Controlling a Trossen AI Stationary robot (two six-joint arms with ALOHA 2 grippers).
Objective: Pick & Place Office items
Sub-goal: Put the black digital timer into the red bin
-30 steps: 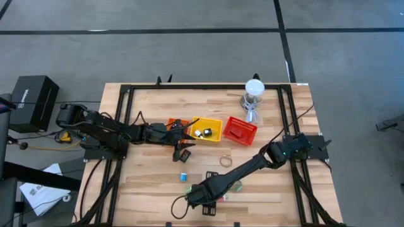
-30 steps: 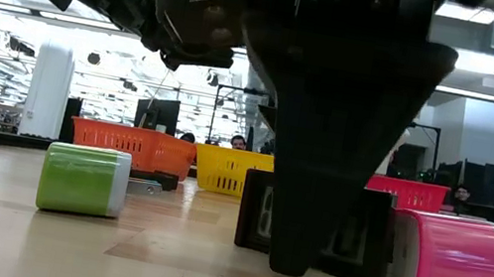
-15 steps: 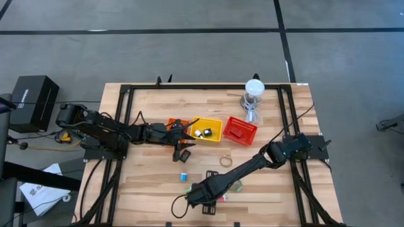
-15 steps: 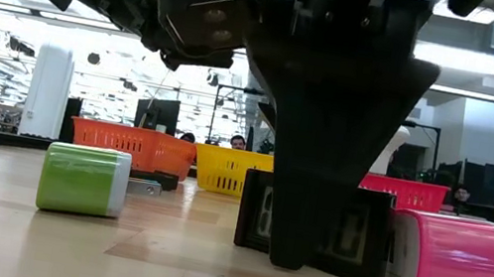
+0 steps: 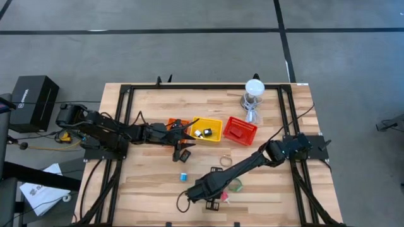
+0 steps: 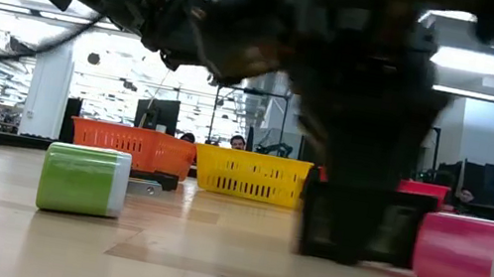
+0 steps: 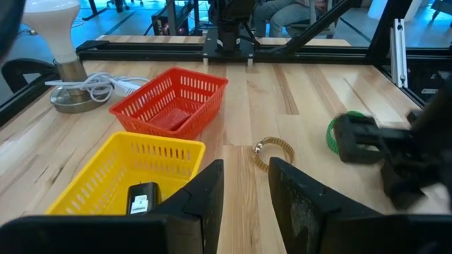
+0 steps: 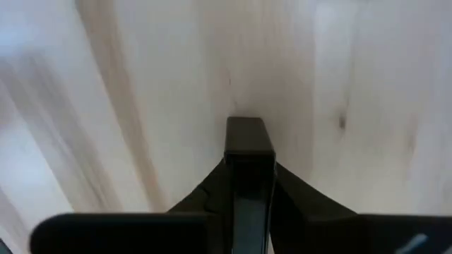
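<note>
Right claw clamped on black piece, left claw slightly apart, empty

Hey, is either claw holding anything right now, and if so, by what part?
The right claw pinches a long black piece by its two side faces. The left claw, beside the yellow basket, holds nothing.

The wooden table carries yellow and red baskets, a green roll and a beige ring.

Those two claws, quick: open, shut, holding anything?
Left gripper: slightly open, holding nothing, by the yellow basket.
Right gripper: shut on a long black piece.
</note>
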